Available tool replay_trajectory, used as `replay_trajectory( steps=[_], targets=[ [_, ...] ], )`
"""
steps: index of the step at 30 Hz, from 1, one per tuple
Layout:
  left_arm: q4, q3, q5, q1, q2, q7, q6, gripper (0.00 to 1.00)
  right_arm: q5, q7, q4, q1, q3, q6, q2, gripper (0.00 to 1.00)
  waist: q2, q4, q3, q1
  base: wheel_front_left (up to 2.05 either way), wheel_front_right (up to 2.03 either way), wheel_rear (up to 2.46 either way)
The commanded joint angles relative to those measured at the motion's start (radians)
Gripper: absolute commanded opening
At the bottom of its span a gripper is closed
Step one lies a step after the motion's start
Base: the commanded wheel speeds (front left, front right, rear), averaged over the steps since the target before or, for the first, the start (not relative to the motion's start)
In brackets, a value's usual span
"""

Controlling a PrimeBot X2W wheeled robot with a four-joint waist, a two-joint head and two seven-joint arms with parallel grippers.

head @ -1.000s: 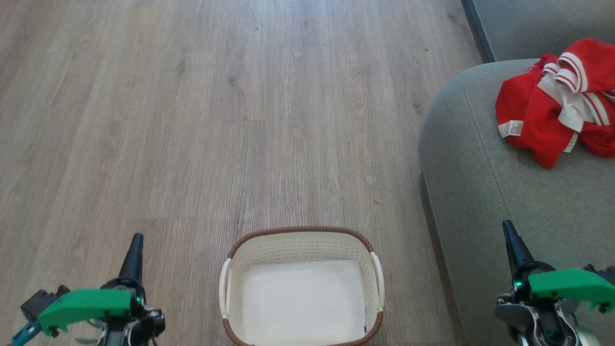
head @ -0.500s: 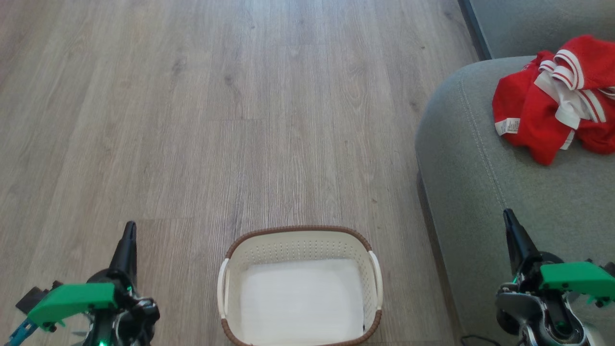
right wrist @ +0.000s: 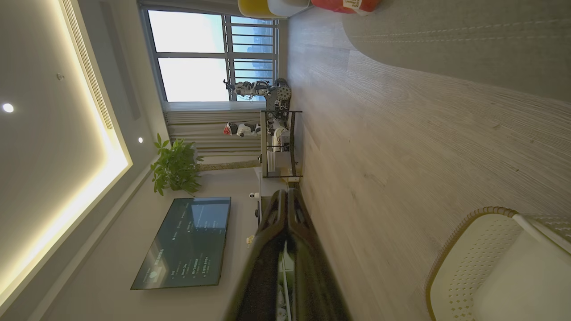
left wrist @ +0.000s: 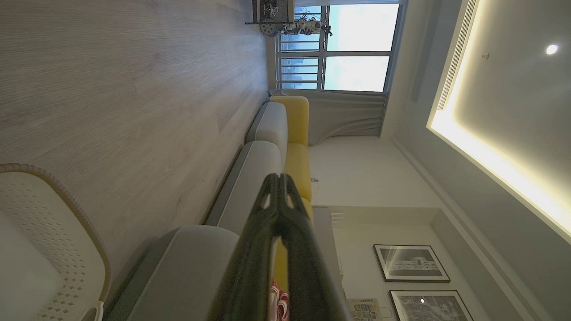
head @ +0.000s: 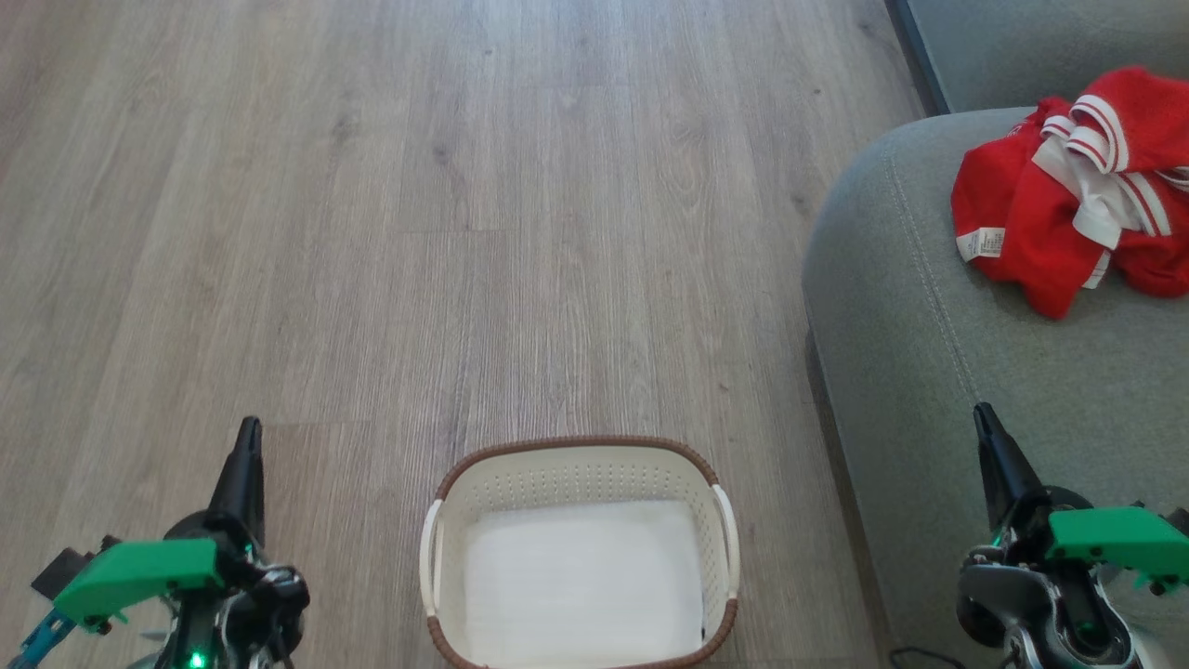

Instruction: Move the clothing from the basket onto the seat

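Lying on the seat (head: 929,390), the clothing (head: 1022,218) looks soft, light; pinch a raised fold. The left gripper (head: 248,429) and right gripper (head: 981,415) are closed, empty.

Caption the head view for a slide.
The clothing lies on the seat; the basket stands empty on the floor, left gripper and right gripper shut.

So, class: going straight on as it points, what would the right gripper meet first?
Nothing close: the right gripper points across open floor toward a far black rack by the window, though depth is unclear.
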State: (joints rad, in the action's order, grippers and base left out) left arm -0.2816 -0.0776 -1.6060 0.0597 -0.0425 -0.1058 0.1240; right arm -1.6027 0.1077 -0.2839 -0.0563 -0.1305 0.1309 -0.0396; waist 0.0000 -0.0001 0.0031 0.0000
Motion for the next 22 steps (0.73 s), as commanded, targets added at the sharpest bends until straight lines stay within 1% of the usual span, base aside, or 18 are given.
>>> replay_trajectory(
  steps=[1, 22],
  targets=[
    [0.036, -0.037, -0.002, 0.049, -0.008, -0.008, 0.007, 0.00, -0.006, 0.006, 0.039, -0.052, 0.017, 0.000, -0.011, 0.00, 0.0000, 0.000, 0.000, 0.0000, 0.00, 0.00, 0.00],
    [0.036, -0.037, -0.002, 0.049, -0.008, -0.008, 0.007, 0.00, -0.006, 0.006, 0.039, -0.052, 0.017, 0.000, -0.011, 0.00, 0.0000, 0.000, 0.000, 0.0000, 0.00, 0.00, 0.00]
  ],
)
